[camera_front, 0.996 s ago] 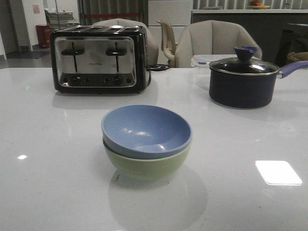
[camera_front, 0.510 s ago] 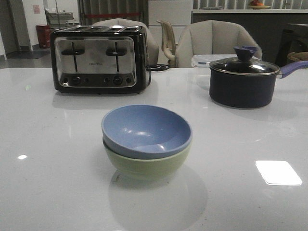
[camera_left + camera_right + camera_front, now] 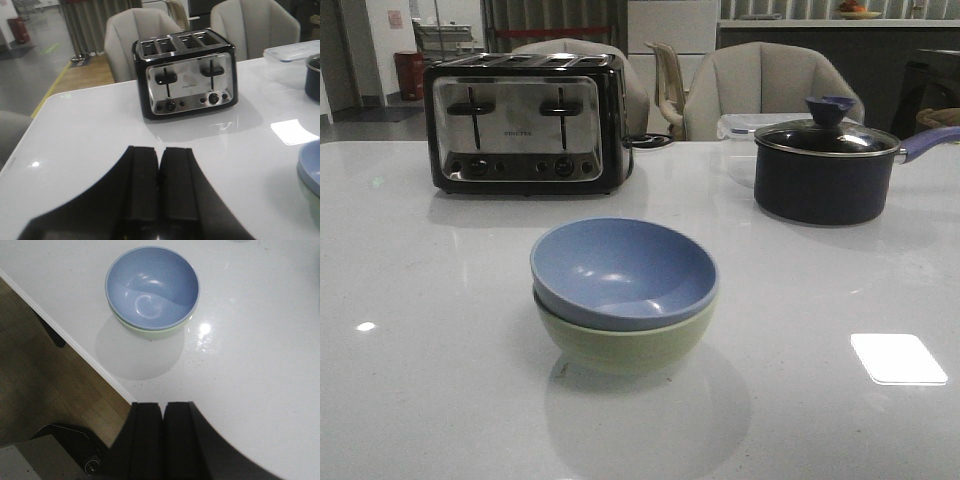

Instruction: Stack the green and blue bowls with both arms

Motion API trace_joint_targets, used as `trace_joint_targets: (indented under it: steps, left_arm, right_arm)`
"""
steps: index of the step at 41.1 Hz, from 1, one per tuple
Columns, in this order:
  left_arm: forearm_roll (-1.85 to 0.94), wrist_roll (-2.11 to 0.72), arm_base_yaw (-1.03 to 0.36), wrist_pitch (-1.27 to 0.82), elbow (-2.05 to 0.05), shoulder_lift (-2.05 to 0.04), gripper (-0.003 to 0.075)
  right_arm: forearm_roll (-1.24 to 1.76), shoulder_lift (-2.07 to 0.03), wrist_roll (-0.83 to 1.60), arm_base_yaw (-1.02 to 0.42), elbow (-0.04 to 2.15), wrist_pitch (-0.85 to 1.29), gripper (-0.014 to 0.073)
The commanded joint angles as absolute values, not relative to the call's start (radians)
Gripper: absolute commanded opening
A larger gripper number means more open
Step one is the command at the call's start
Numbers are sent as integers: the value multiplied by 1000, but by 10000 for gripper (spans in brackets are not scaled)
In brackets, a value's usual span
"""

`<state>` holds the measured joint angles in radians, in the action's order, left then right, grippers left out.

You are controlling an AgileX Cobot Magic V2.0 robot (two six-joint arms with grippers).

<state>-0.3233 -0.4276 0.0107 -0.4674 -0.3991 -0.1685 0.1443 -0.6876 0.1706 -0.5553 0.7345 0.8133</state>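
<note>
The matte blue bowl [image 3: 624, 271] sits nested in the green bowl [image 3: 625, 346], before the toaster [image 3: 525, 122]; both claws [image 3: 159, 186] [image 3: 163, 436] are closed, empty.

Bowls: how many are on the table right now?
2. The blue bowl sits nested inside the green bowl, mid-table in front of the toaster. No others show, though the lidded saucepan could hide something behind it.

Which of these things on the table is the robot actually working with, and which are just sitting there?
Part of the job:
blue bowl, nested in the green bowl
left gripper and right gripper, both shut, holding nothing

Just sitting there:
toaster
saucepan
clear lidded box
</note>
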Motion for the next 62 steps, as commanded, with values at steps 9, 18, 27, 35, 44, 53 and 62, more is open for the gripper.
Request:
trace_joint_targets:
  steps: [9,18,27,35,44,53,62]
  left_arm:
    - [72,107,-39,-244,-193,-34,98]
    - [82,121,-46,-112,-64,9,98]
    - [82,119,-46,50,10,24,98]
    - [78,96,-46,70,10,24,98]
    - [30,46,-46,70,10,24,98]
    - [30,46,-46,68,10,24,98]
    - [30,46,-46,68,10,24,98]
  right_arm:
    - [147,-687,182,-553,760,754,37]
    - [147,-687,182,-553,760,754,37]
    - [147,-687,182,-553,760,755,37]
    - [147,-687,182,-553,760,755,37]
    - [147,-687,182,-553,760,755,37]
    - [147,-687,182,-553,760,755,37]
    - [147,-687,182,-553,760,755,37]
